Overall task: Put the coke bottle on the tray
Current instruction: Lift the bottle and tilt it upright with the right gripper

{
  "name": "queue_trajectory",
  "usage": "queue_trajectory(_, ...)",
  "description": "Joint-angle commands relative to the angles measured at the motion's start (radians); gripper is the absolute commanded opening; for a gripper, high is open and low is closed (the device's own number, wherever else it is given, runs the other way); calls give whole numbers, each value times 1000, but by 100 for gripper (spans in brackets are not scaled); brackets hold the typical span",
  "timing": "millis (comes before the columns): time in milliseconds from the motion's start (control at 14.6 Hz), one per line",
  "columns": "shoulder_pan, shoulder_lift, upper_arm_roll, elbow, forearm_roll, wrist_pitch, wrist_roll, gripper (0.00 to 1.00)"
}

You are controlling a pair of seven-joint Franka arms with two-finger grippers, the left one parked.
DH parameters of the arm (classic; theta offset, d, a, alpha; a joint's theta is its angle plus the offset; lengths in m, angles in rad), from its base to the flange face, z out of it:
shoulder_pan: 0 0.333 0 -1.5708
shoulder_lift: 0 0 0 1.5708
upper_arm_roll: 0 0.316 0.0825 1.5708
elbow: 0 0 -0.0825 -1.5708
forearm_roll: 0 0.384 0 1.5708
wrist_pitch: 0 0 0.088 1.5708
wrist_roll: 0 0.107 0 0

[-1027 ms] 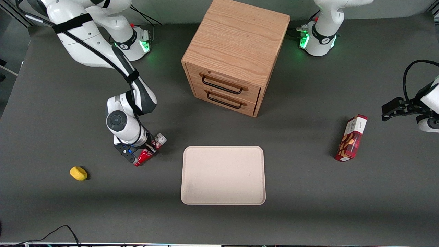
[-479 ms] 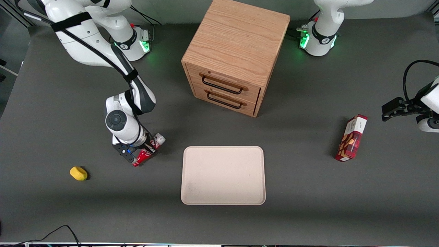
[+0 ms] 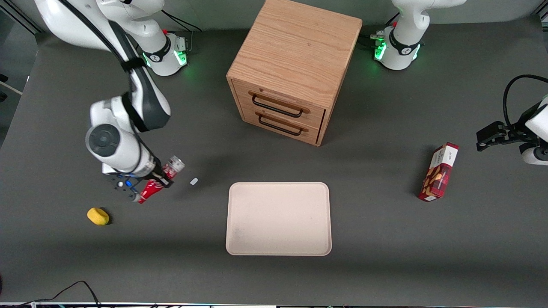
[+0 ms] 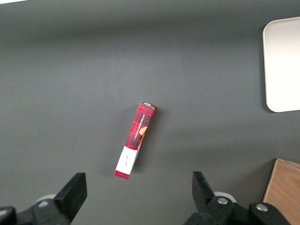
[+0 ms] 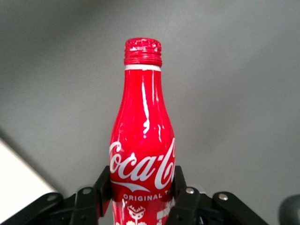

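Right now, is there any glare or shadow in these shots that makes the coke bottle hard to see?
Right wrist view: bright streaks of glare run down the coke bottle, yet its logo stays readable between the gripper fingers. Front view: the bottle looks small and partly covered by the gripper; soft shadows fall beside the wooden drawer cabinet and the tray, none over the bottle.

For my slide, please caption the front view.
Gripper holds the bottle above the table, beside the tray.
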Motion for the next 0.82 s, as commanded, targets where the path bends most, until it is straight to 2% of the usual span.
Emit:
queue_trajectory(0,-11,3,3,211,60,-208,-78,0)
queue_trajectory(137,-16,20,4,335,68,-342,-83,0)
queue_trajectory(274,-17,49,3,433,89,-411,-93,0)
queue_trajectory(411,-13,107,3,501,113,-422,-90,0)
queue_trajectory(753,52,328,6,751,110,-427,-89,0)
